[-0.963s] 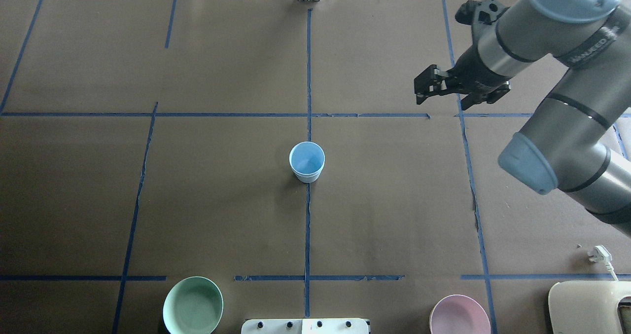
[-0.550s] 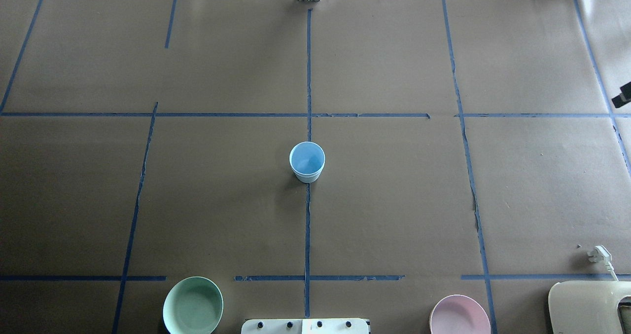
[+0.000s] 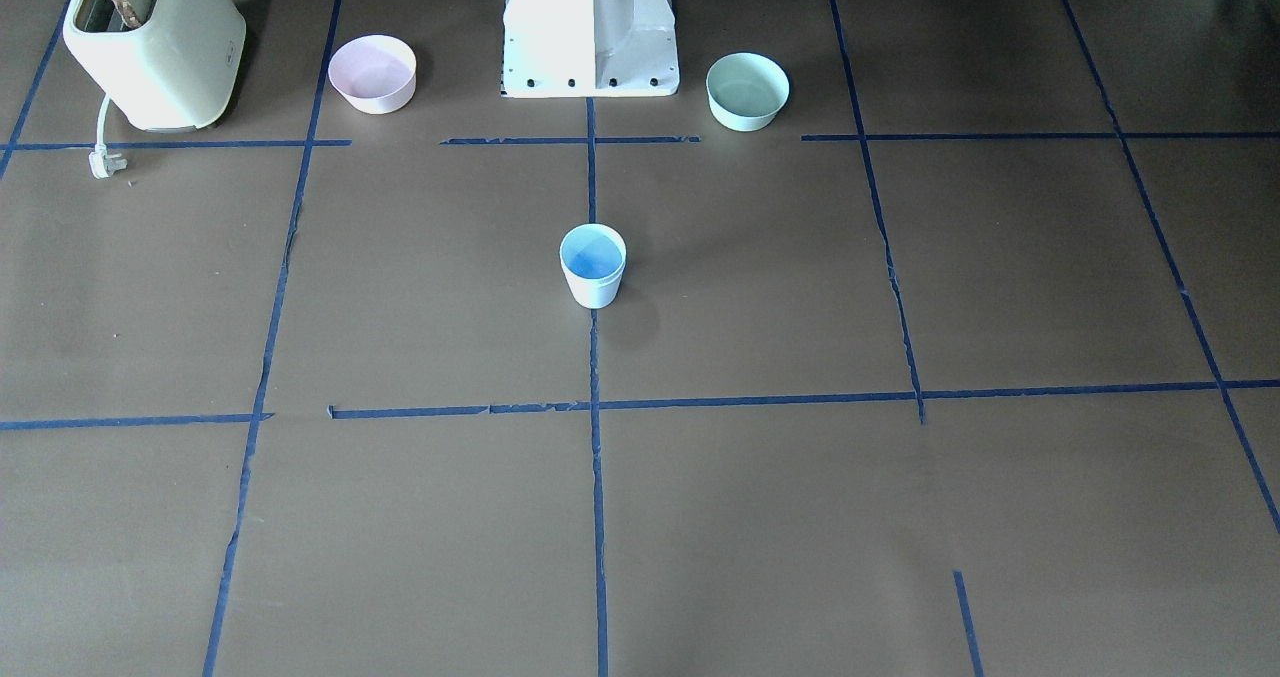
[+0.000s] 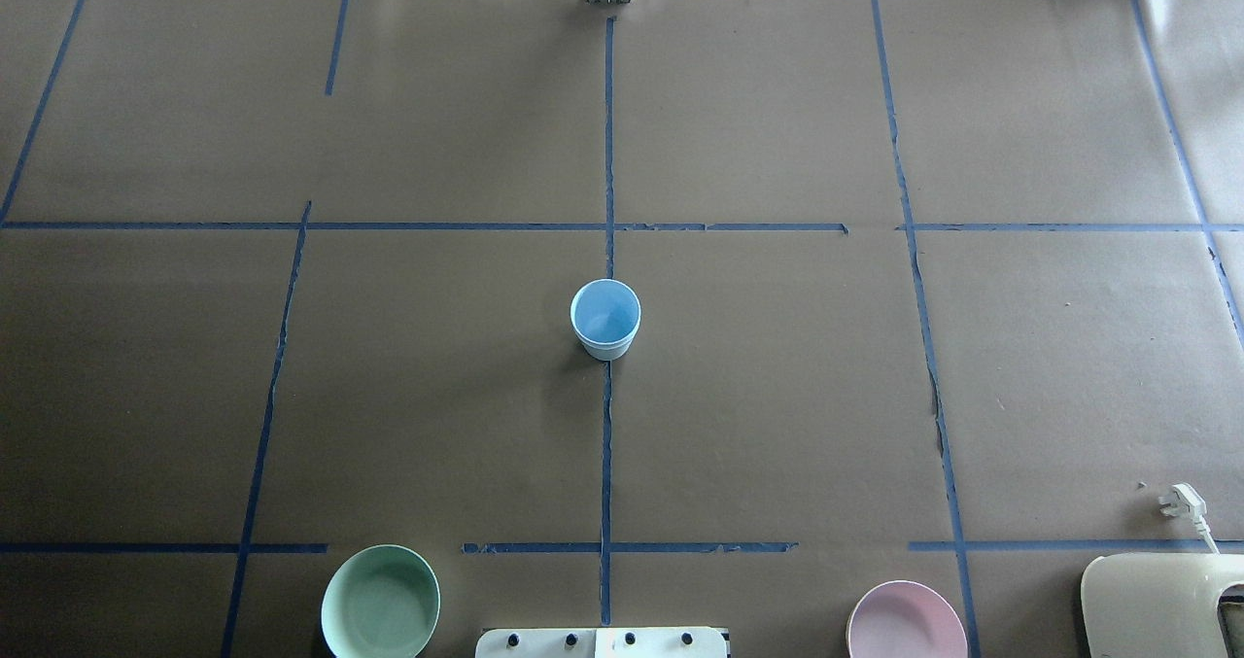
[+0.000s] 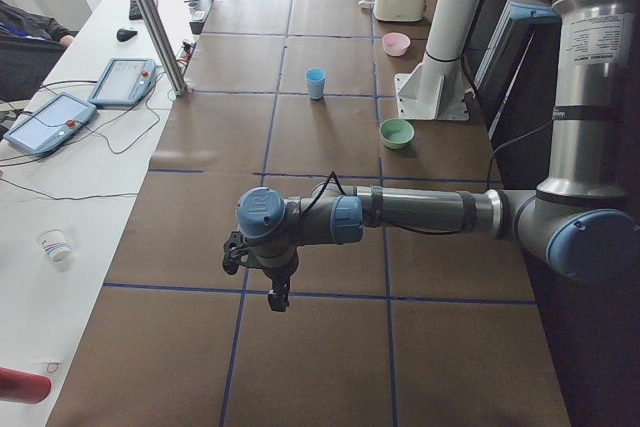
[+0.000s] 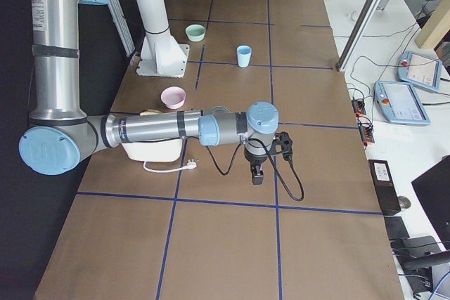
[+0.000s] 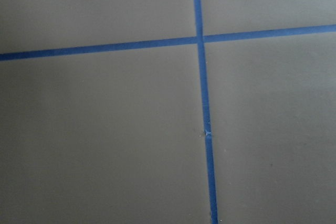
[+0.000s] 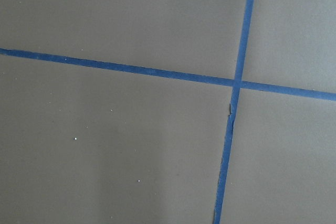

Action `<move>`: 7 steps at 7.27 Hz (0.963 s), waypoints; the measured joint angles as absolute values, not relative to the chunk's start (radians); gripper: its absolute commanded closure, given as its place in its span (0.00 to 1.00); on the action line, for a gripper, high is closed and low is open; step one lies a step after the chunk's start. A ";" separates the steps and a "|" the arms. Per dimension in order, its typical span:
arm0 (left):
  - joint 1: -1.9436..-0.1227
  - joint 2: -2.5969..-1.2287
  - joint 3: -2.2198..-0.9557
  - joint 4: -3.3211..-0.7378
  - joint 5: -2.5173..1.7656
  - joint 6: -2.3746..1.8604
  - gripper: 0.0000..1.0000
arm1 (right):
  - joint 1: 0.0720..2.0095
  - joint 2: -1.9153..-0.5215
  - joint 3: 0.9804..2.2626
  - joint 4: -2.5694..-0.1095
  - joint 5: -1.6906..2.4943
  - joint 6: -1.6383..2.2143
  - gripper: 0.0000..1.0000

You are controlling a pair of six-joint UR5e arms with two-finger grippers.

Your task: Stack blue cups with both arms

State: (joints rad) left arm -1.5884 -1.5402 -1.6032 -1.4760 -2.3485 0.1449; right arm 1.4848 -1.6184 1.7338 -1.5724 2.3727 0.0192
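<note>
A pale blue cup [image 4: 605,320] with a brighter blue inside stands upright on the table's centre tape line; it also shows in the front view [image 3: 593,267], the left view [image 5: 316,82] and the right view [image 6: 244,55]. I see one cup outline only, and I cannot tell if a second cup is nested in it. My left gripper [image 5: 278,299] hangs over the table's left end, far from the cup. My right gripper [image 6: 257,175] hangs over the right end. Both show only in side views, so I cannot tell if they are open or shut. The wrist views show only brown paper and blue tape.
A mint green bowl [image 4: 380,602] and a pink bowl [image 4: 906,622] sit either side of the white base pedestal [image 3: 590,27]. A cream toaster [image 4: 1161,605] with a loose plug [image 4: 1181,501] stands at the near right corner.
My right arm has swung out of the overhead view to the right. It reached over the table's right back a second ago. The cup has not moved.
</note>
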 measured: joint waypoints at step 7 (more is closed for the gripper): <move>-1.593 -1.542 -1.571 -1.503 -2.349 0.143 0.00 | 1.583 -1.660 1.638 -1.557 2.396 0.010 0.00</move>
